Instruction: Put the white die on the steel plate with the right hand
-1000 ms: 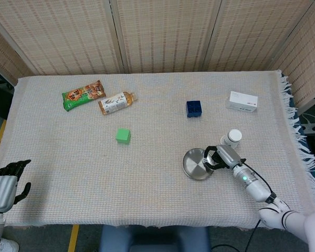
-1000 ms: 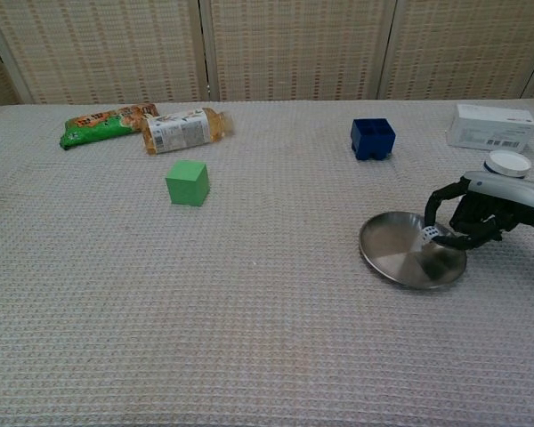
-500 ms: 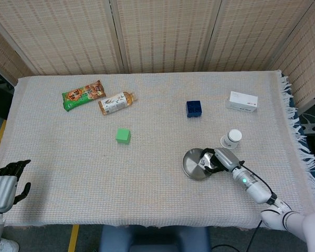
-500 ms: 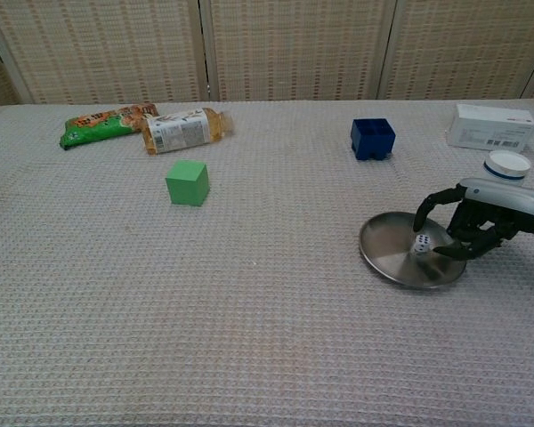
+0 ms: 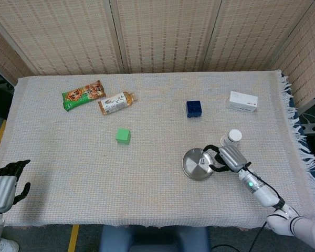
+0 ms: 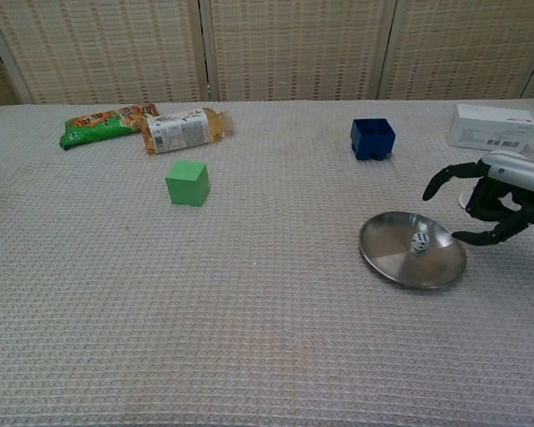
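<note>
The white die [image 6: 418, 242] sits on the steel plate [image 6: 393, 263]. The right robot hand [image 6: 491, 200] hangs just beside the plate's right edge, fingers spread and holding nothing. The left robot hand [image 5: 8, 181] hovers over the desk's front left corner, empty, fingers loosely curled.

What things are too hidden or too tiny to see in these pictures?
- White die on the steel plate: its dots are too small to count in the chest view.
- White cup: hidden behind the right hand in the chest view.
- Left hand: outside the chest view.
- Snack bag and bottle: labels too small to read.
</note>
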